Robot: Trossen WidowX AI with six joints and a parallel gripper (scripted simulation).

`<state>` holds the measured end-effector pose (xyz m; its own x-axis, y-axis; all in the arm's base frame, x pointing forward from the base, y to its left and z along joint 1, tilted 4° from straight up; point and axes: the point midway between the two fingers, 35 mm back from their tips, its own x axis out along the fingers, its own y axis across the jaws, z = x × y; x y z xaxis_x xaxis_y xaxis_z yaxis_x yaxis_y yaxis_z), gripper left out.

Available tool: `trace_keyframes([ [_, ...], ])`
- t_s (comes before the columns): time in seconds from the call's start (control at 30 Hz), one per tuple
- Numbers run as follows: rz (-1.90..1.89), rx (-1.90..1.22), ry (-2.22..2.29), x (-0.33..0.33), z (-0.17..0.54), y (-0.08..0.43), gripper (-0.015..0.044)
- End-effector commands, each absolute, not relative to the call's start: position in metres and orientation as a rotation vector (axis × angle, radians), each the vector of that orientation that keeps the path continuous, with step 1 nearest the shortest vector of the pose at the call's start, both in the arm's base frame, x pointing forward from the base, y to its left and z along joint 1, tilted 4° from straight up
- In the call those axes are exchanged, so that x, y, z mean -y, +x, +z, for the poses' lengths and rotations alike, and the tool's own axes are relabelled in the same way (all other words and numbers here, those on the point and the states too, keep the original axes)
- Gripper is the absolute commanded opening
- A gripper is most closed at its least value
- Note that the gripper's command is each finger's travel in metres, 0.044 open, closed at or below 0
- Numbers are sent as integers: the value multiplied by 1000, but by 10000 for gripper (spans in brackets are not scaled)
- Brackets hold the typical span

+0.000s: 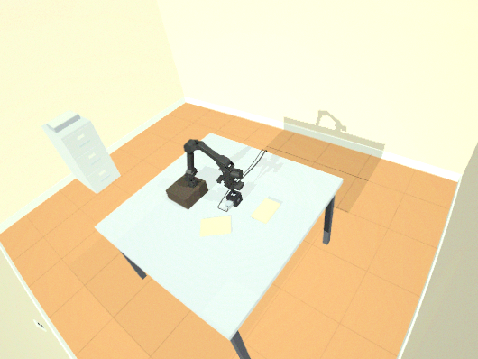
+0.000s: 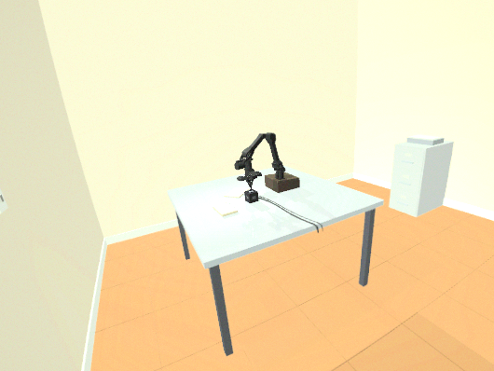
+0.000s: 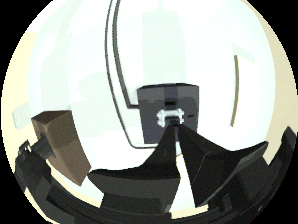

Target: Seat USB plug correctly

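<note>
The dark power cube (image 1: 237,201) (image 2: 252,198) (image 3: 150,116) stands on the table, its top facing the wrist camera. My gripper (image 1: 233,191) (image 2: 251,188) (image 3: 174,128) points down over the cube, its fingertips close together at the cube's top. It is shut on the USB plug (image 3: 173,121), a small dark piece with pale parts beside it at the tips. The fingertips hide part of the plug and the socket. I cannot tell how deep the plug sits or which way round it is.
Dark cables (image 1: 254,168) (image 2: 289,211) (image 3: 116,55) run beside the cube and across the table (image 1: 162,243) (image 2: 261,231). A white piece (image 1: 228,205) adjoins the cube. Two cream pads (image 1: 216,225) (image 1: 267,210) lie nearby. The arm stands on a brown block (image 1: 187,194) (image 2: 281,183) (image 3: 67,145).
</note>
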<state>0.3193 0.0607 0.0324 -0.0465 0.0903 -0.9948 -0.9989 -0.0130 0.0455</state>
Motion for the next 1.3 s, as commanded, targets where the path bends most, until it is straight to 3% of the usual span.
trace_keyframes([
  [0.0,1295,-1167,-1130,-61,32,320,0],
  [1.27,1295,-1167,-1130,-61,27,319,0],
])
